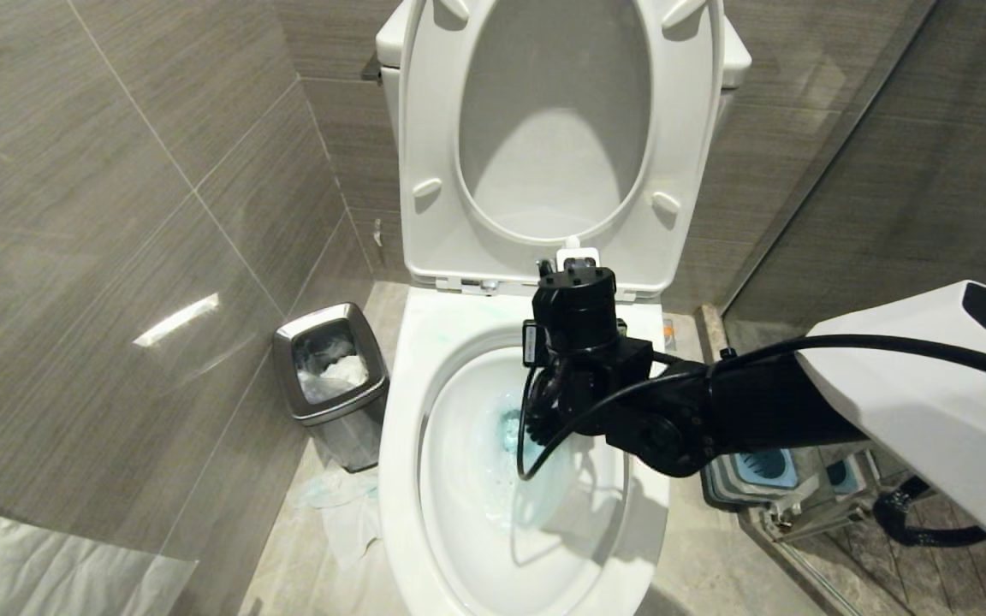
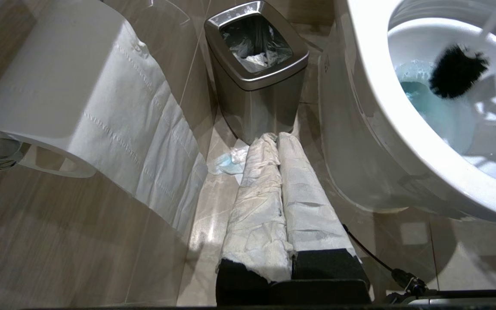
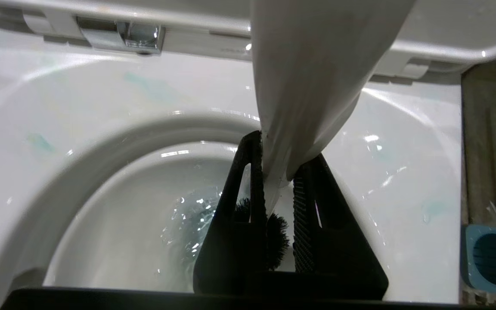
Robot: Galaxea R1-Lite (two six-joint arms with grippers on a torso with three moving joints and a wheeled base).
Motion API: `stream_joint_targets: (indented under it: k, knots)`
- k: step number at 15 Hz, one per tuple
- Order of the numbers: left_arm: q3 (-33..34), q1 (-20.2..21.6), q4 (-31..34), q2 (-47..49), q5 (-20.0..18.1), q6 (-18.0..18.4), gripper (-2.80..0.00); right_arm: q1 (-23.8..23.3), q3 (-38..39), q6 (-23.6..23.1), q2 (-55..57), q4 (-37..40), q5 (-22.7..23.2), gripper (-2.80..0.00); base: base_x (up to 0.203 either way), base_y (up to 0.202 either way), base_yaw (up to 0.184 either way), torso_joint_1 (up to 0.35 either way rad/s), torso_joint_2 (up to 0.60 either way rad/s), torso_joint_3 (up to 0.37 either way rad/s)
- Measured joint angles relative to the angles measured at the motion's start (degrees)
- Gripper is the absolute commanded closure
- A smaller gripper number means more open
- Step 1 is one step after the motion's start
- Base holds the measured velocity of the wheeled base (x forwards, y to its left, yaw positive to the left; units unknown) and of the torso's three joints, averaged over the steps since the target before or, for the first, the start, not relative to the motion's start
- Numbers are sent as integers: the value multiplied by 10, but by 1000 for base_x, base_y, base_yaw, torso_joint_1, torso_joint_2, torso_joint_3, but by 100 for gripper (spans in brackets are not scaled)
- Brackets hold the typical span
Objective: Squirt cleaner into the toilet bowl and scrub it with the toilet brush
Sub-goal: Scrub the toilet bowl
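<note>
Head view: one toilet bowl (image 1: 424, 479), seat raised; one steel bin (image 1: 330, 364) to its left. My right gripper (image 1: 574, 282) hangs above the bowl.

Left wrist view: my left gripper (image 2: 279, 142), fingers pressed together, beside one paper roll (image 2: 71, 86).

Right wrist view: fingers (image 3: 252, 181) pinch one toilet brush (image 3: 308, 86), its handle running steeply down, bristles in the bowl's blue water.

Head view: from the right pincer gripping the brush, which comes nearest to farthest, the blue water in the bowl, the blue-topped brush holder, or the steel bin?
1. Blue water, in the white ceramic toilet bowl, just below the right pincer.
2. Square blue-topped brush holder, on the floor to the bowl's right.
3. Steel waste bin, on the floor to the bowl's left.
</note>
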Motion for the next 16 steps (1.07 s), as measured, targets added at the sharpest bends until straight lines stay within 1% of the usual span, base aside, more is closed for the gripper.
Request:
stream_joint_targets:
  k: [4,8,11,14,16]
  knots:
    - [0,0,0,0,0,0,0,3,-79,-16,36,3,3,0,0,0,0,0,0,0]
    - [0,0,0,0,0,0,0,37,-161,-20,72,33,3,0,0,0,0,0,0,0]
    - [0,0,0,0,0,0,0,77,-227,-20,102,73,-4,0,0,0,0,0,0,0]
    - [0,0,-1,0,0,0,0,117,-237,-16,105,84,-35,0,0,0,0,0,0,0]
    - [0,0,0,0,0,0,0,139,-201,-12,84,85,-50,0,0,0,0,0,0,0]
